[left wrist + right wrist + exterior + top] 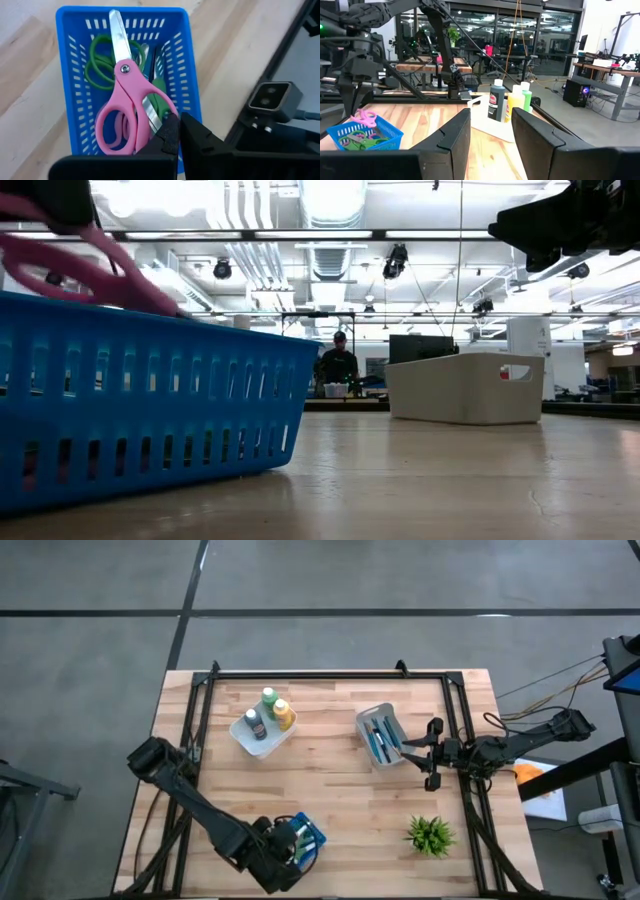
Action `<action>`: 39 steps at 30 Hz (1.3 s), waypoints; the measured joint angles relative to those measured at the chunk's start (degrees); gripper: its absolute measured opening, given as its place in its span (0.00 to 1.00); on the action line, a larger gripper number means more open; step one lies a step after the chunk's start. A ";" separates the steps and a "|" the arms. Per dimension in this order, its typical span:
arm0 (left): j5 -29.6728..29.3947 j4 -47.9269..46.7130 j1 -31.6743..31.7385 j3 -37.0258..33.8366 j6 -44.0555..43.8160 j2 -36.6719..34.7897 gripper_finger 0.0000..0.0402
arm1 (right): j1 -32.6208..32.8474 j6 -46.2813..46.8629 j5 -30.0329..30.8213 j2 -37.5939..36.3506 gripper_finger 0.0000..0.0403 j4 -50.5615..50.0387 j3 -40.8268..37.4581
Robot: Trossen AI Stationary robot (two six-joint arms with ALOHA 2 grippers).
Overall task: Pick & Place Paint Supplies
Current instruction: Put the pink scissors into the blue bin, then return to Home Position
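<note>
Three bottles (268,714) in white tray (246,744); left gripper (178,131) pressed together, right gripper (491,131) spread, empty.

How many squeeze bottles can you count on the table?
3: the green bottle, yellow bottle and dark bottle stand clustered in the white tray. No others are visible.

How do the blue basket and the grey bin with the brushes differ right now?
The blue basket has slotted walls; the grey bin has solid walls. The basket sits at the table's near edge under the left gripper, whose fingers are shut; the bin sits farther back beside the right gripper, whose fingers stand apart. The basket holds pink scissors and green scissors; the bin holds blue-handled brushes. Both stand upright on the table.
</note>
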 joint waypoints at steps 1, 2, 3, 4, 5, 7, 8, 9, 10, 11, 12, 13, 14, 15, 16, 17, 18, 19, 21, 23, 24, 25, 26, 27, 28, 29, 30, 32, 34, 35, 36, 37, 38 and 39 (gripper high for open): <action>0.02 0.17 0.01 0.00 -0.18 0.47 0.00 | -0.01 -0.08 0.00 0.00 0.35 -0.01 0.00; 0.04 0.27 0.04 0.00 -0.40 0.98 0.00 | 0.00 -0.12 0.00 0.00 0.35 0.01 0.00; 0.02 0.20 0.04 0.00 -0.78 1.62 0.00 | 0.00 -0.06 0.00 0.00 0.35 0.01 0.00; 0.02 0.18 0.04 0.00 -1.37 2.19 0.00 | 0.01 -0.01 0.00 0.00 0.35 0.01 0.00; 0.04 0.18 0.04 0.00 -1.67 2.68 0.00 | -0.01 -0.06 0.00 0.00 0.35 0.01 0.00; 0.12 0.34 0.04 -0.02 -2.08 3.50 0.00 | 0.00 -0.10 0.00 0.00 0.35 0.01 0.00; 0.23 0.49 0.04 -0.02 -2.36 3.78 0.00 | 0.01 0.00 0.00 0.00 0.35 0.01 0.00; 0.39 0.51 0.04 -0.02 -2.52 4.06 0.00 | 0.00 0.01 0.00 0.00 0.35 0.01 0.00; 0.52 0.49 0.04 -0.02 -2.52 4.24 0.00 | 0.01 -0.07 0.00 0.00 0.35 0.01 0.00; 0.63 0.49 0.06 -0.04 -2.52 4.37 0.00 | -0.01 -0.12 0.00 0.00 0.35 0.01 0.00; 0.63 0.49 0.07 -0.02 -2.52 4.44 0.00 | 0.01 -0.05 0.00 0.00 0.35 0.01 0.00; 0.65 0.46 0.07 -0.03 -2.52 4.48 0.00 | -0.01 -0.01 0.00 0.00 0.35 0.01 0.00; 0.67 0.43 0.07 -0.06 -2.54 4.50 0.00 | -0.01 -0.08 0.00 0.00 0.35 0.01 0.00; 0.71 0.73 0.04 -0.22 -2.55 4.51 0.01 | 0.01 -0.12 0.00 0.00 0.35 0.02 0.00; 0.75 1.30 -0.02 -0.55 -2.55 4.51 0.02 | 0.01 -0.08 0.00 0.00 0.35 0.01 0.00; 0.83 1.69 -0.02 -0.91 -2.64 4.51 0.04 | 0.01 -0.01 0.00 0.00 0.35 0.01 0.00; 0.90 1.92 -0.05 -1.25 -2.73 4.51 0.06 | -0.01 -0.04 0.00 0.00 0.35 0.01 0.00; 1.08 2.33 -0.04 -1.63 -2.75 4.51 0.08 | 0.00 -0.14 0.00 0.00 0.35 0.01 0.00; 1.20 3.54 -0.04 -2.27 -2.80 4.51 0.12 | 0.01 -0.03 0.00 0.00 0.35 0.01 0.00; 1.49 4.25 -0.04 -2.75 -2.79 4.51 0.17 | -0.01 -0.08 0.00 0.00 0.35 0.01 0.00; 1.53 4.26 -0.04 -2.78 -2.79 4.53 0.19 | -0.01 -0.12 0.00 0.00 0.35 0.01 0.00; 1.53 4.40 -0.04 -2.78 -2.77 4.53 0.21 | 0.01 -0.06 0.00 0.00 0.35 0.01 0.00; 1.53 4.61 -0.04 -2.78 -2.75 4.53 0.22 | -0.01 -0.01 0.00 0.00 0.35 0.01 0.00; 1.53 4.75 -0.04 -2.78 -2.72 4.53 0.24 | -0.01 -0.07 0.00 0.00 0.35 0.01 0.00; 1.53 4.76 -0.04 -2.78 -2.72 4.53 0.25 | 0.00 -0.14 0.00 0.00 0.35 0.01 0.00; 1.53 4.75 -0.04 -2.78 -2.71 4.53 0.26 | 0.01 -0.10 0.00 0.00 0.35 0.01 0.00; 1.53 4.78 -0.04 -2.78 -2.72 4.53 0.27 | 0.00 -0.01 0.00 0.00 0.35 0.01 0.00; 1.53 4.92 -0.04 -2.78 -2.70 4.53 0.27 | 0.00 -0.13 0.00 0.00 0.35 0.03 0.00; 1.53 4.90 -0.04 -2.78 -2.68 4.53 0.27 | 0.01 -0.03 0.00 0.00 0.35 0.01 0.00; 1.53 4.88 -0.04 -2.78 -2.57 4.53 0.27 | 0.01 -0.01 0.00 0.00 0.35 0.01 0.00; 1.53 4.88 -0.04 -2.78 -2.47 4.36 0.27 | 0.00 -0.06 0.00 0.00 0.35 0.01 0.00; 1.53 4.88 -0.04 -2.78 -2.24 4.16 0.27 | 0.01 -0.12 0.00 0.00 0.35 0.03 0.00; 1.53 4.88 -0.01 -2.78 -1.94 3.87 0.27 | 0.01 -0.08 0.00 0.00 0.35 0.01 0.00; 1.47 4.88 0.00 -2.78 -1.54 3.52 0.27 | -0.01 -0.01 0.00 0.00 0.35 0.03 0.00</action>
